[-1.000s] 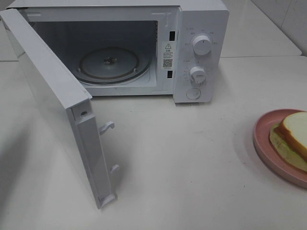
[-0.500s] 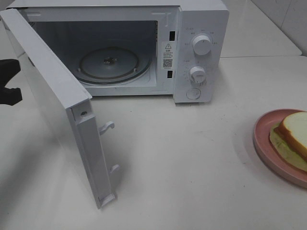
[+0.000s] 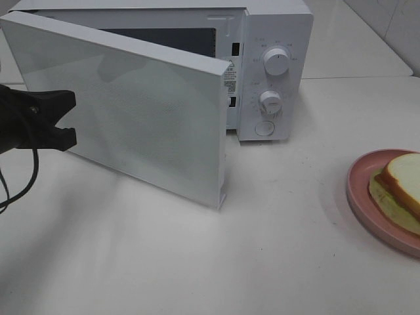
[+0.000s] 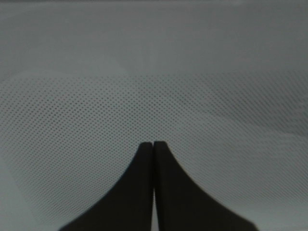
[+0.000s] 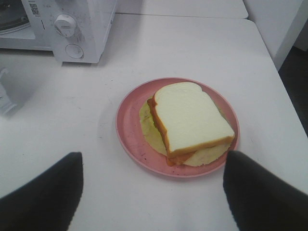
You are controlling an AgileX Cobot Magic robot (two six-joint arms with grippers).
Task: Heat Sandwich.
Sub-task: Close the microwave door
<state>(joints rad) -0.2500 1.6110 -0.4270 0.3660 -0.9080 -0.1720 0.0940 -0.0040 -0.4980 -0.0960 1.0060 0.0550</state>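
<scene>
The sandwich [image 3: 403, 176] lies on a round pink plate [image 3: 359, 190] at the right edge of the table, cut off by the frame. In the right wrist view the sandwich [image 5: 190, 118] and plate [image 5: 129, 130] lie just ahead of my right gripper [image 5: 154, 156], which is open wide and empty. The white microwave [image 3: 275, 65] stands at the back. Its door [image 3: 144, 118] is swung about halfway shut and hides the cavity. My left gripper [image 3: 72, 118] is shut, its tips against the door's outer face [image 4: 154, 72].
Two knobs [image 3: 275, 61] and a round button are on the microwave's right-hand panel, also seen in the right wrist view [image 5: 65, 24]. White tabletop [image 3: 262, 249] lies between the door and the plate. The table's right edge [image 5: 276, 67] is close to the plate.
My left gripper has come in from the left and the microwave door has swung from wide open to about half shut. The plate and sandwich have not moved.
</scene>
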